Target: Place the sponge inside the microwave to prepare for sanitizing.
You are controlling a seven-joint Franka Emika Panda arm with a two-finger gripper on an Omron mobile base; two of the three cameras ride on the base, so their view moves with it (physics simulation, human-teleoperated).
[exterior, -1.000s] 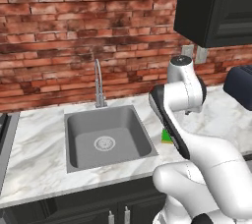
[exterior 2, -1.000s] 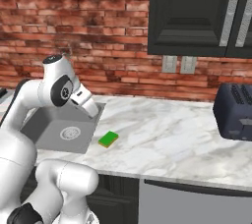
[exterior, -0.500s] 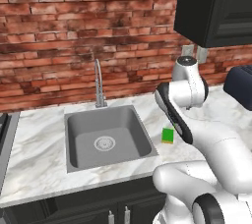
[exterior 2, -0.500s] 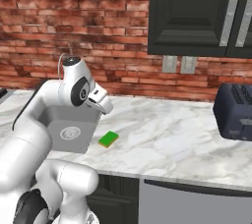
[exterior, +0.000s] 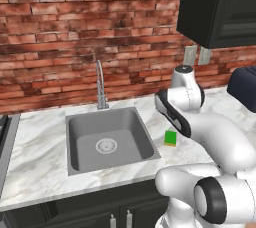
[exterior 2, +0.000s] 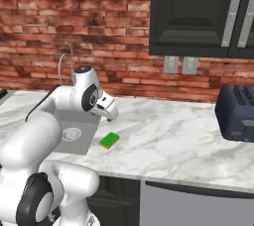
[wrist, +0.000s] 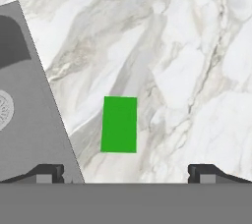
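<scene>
Directly below the open, empty 2-finger gripper [wrist: 126, 171], the small green rectangular sponge [wrist: 119, 124] lies flat on the white marble counter [wrist: 197, 70], left of centre, its long axis crossing the jaw line.

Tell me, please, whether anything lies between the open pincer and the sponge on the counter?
Nothing visible does. In the hand view the sponge lies alone on bare marble counter, beside the sink, with the pincer open above it.
</scene>
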